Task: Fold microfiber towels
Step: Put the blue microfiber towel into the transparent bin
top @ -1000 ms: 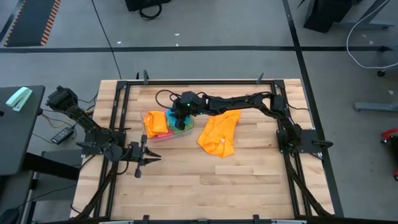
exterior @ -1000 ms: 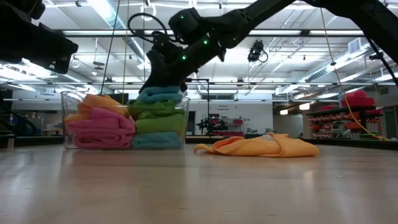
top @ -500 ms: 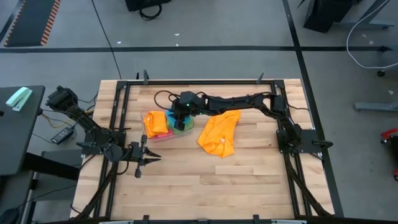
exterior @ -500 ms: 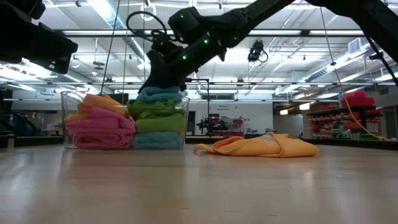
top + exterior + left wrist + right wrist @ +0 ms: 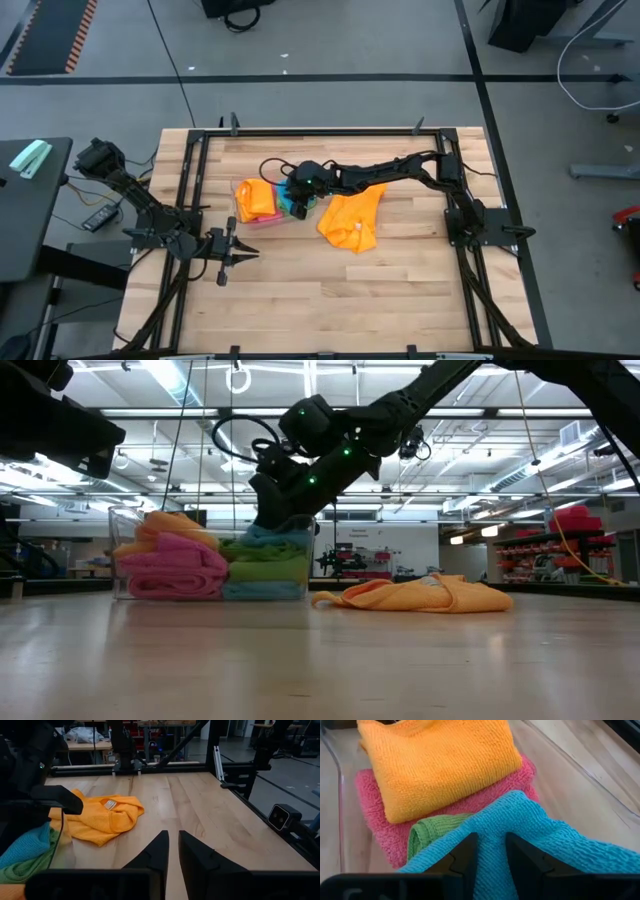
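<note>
A clear tub [image 5: 118, 550] holds folded towels: an orange one [image 5: 435, 760] on a pink one [image 5: 375, 810], and beside them a green one [image 5: 265, 568] between two sky-blue ones. My right gripper [image 5: 492, 845] is over the tub, part open on the top blue towel [image 5: 535, 840]. A loose orange towel [image 5: 352, 215] lies crumpled on the table right of the tub. My left gripper [image 5: 245, 257] is shut and empty, near the table's left front. My right gripper rests its two parted fingers on the top blue towel [image 5: 492, 827], slanting down from the table's right side. The towel lies on the green towel [image 5: 432, 832] in the tub.
The dark frame rails [image 5: 320, 130] run around the work area. Bare wood [image 5: 350, 300] lies in front of the tub and the loose orange towel.
My right gripper has gone down and a little toward the table's near and right edges, still part open on the blue towel. The blue towel's top has been drawn that way, and the tub with its towels has slid slightly along with it.
</note>
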`<state>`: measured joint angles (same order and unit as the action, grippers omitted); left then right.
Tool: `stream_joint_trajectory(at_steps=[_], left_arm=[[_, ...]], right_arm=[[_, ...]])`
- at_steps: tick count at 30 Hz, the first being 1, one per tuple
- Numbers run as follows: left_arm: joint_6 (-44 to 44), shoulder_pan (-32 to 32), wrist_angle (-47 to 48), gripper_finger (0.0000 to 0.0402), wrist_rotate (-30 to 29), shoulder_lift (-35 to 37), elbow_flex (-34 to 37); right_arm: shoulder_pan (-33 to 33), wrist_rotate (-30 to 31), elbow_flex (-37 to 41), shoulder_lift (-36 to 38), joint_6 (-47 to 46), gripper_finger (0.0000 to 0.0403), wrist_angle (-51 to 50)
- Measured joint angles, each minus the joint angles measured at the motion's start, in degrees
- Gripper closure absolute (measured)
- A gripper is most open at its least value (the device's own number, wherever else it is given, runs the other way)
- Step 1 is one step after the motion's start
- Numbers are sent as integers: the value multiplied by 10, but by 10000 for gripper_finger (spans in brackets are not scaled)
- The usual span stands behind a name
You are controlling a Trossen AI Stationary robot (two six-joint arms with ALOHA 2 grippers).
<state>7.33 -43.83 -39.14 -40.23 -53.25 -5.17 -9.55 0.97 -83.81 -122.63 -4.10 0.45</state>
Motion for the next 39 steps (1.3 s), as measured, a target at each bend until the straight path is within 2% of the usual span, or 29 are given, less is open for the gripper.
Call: stream_joint_trajectory(at_steps=[7,22,39], left_arm=[[0,0,0,353,0,0,0],[0,0,4,355,0,0,0],[0,0,5,354,0,0,0]], right_arm=[[0,1,-9,-2,1,290,-6],[0,-1,-150,-7,33,290,-121],[3,-1,-169,-6,48,290,-135]])
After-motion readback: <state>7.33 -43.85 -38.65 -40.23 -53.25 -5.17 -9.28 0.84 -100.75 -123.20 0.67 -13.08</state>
